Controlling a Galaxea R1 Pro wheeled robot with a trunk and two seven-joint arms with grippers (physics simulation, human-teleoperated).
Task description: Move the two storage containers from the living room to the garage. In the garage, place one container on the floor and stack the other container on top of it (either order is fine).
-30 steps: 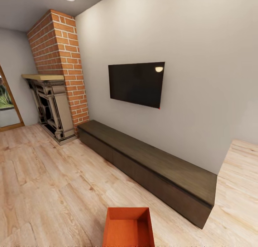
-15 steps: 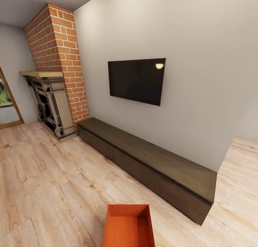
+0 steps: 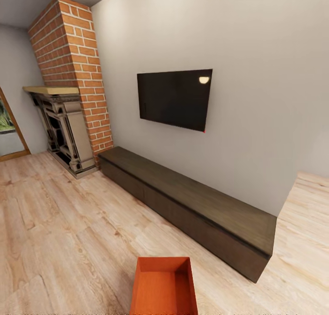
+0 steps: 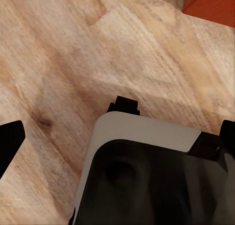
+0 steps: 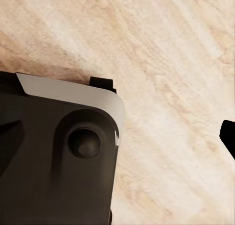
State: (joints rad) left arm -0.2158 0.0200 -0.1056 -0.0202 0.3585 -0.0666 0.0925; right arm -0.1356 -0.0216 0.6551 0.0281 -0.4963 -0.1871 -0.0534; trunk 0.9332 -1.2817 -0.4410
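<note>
Light wood plank floor (image 3: 59,223) runs across the living room ahead of us, up to a plain grey wall (image 3: 256,77). On that wall we see a black TV (image 3: 174,98), and below it a long dark low cabinet (image 3: 192,205) stands on the planks with its back against the wall. At the cabinet's far end rises a brick fireplace (image 3: 75,77) with a pale mantel, and beyond it a wood-framed glass door (image 3: 7,127) shows at the room's far side. One orange-red storage container (image 3: 163,285) sits on the planks near the bottom edge of the head view, open side up, apart from the cabinet's front. In the left wrist view we see the robot's base (image 4: 152,176) over the planks, dark fingertips (image 4: 9,141) at the picture's edges, and a corner of the storage container. In the right wrist view we see the base and one dark fingertip (image 5: 228,137) over bare planks. We can tell from these views that both pincers are apart.
</note>
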